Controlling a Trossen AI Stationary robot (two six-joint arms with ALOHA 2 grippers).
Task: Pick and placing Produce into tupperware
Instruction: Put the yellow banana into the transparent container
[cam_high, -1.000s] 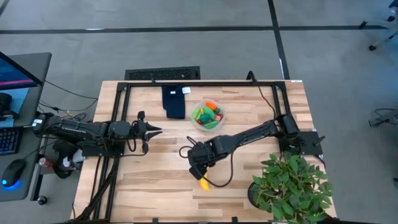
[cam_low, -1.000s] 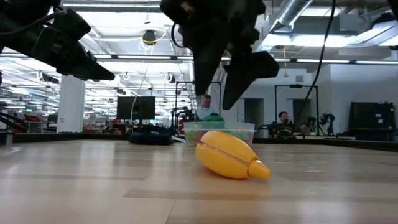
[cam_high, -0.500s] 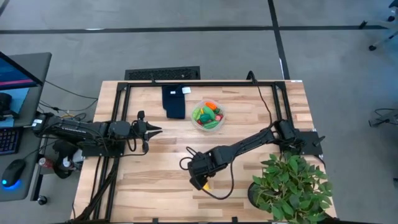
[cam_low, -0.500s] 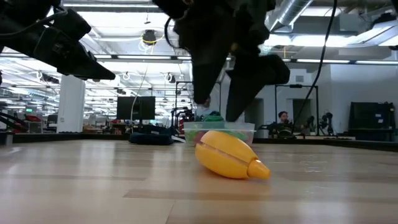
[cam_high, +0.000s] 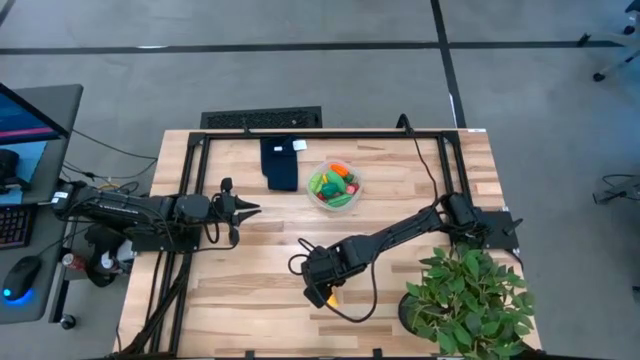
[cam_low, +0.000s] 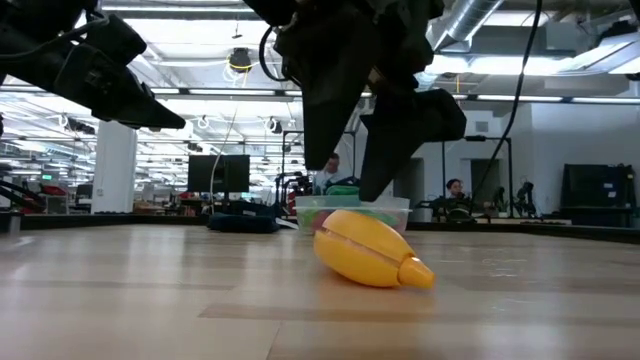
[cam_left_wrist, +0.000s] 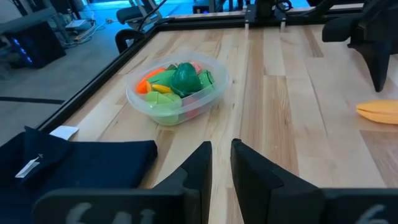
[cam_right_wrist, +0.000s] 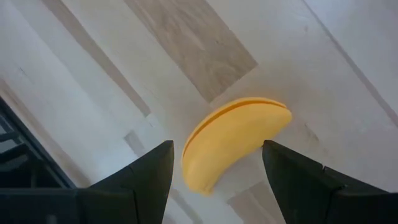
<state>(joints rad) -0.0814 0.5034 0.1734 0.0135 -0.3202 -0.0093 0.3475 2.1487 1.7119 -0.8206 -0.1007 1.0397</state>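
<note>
A yellow toy banana lies on its side on the wooden table, near the front middle. My right gripper hangs open just above it, fingers pointing down, one on each side and clear of it. The tupperware, a round clear bowl, stands at the far middle of the table. It holds green, orange and red produce. My left gripper waits shut at the table's left, pointing toward the tupperware.
A folded dark blue cloth lies left of the tupperware. A leafy potted plant fills the near right corner. Black frame rails run along the far edge and down both sides. Bare wood lies between banana and tupperware.
My right gripper has moved toward the table's near edge and sunk a little, coming over the banana, then stopped. Its fingers have stayed open. The banana has not moved.
</note>
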